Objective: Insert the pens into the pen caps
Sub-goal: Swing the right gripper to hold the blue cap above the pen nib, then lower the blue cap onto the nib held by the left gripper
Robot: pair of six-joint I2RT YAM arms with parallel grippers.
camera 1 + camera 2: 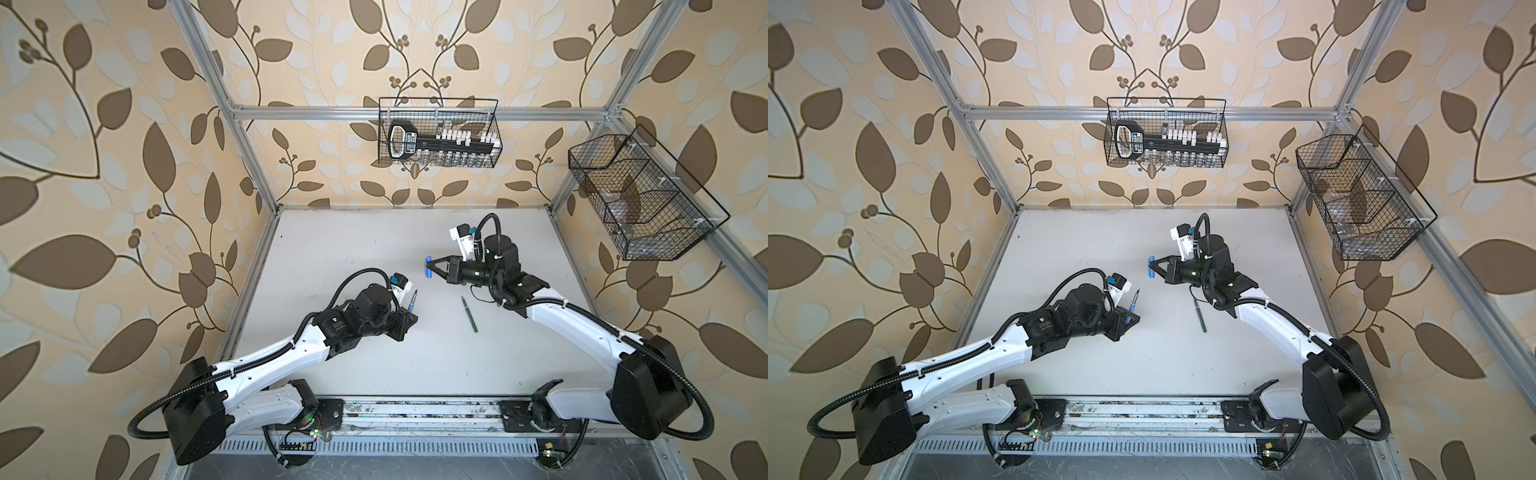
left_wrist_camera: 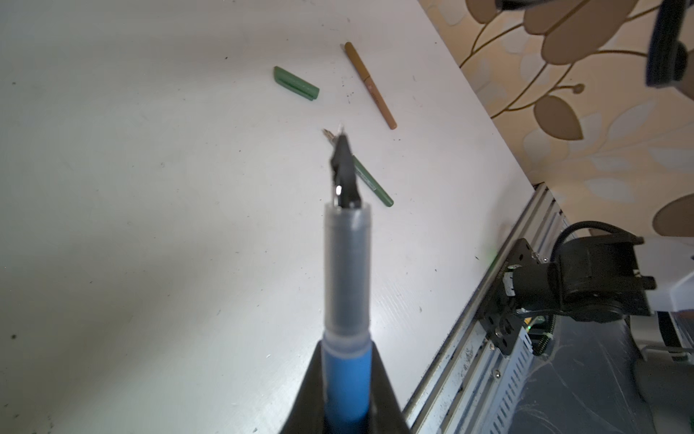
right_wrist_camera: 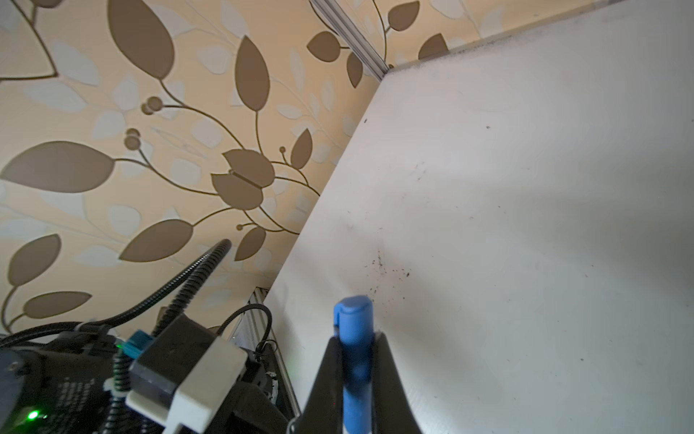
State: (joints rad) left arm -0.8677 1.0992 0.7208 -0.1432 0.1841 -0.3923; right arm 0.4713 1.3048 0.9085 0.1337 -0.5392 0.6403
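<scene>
Two grips | left hand (image 2: 347,390) clamped on blue pen (image 2: 347,270) | right hand (image 3: 356,360) clamped on blue cap (image 3: 355,315)

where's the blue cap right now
In a top view the blue cap is clamped in the right gripper, held above the table near its middle, up and right of the blue pen in the left gripper.

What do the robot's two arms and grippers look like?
The left arm and right arm have white shells, black joints and black ribbed cable hoses. The left gripper and right gripper are black, with tapering fingers.
</scene>
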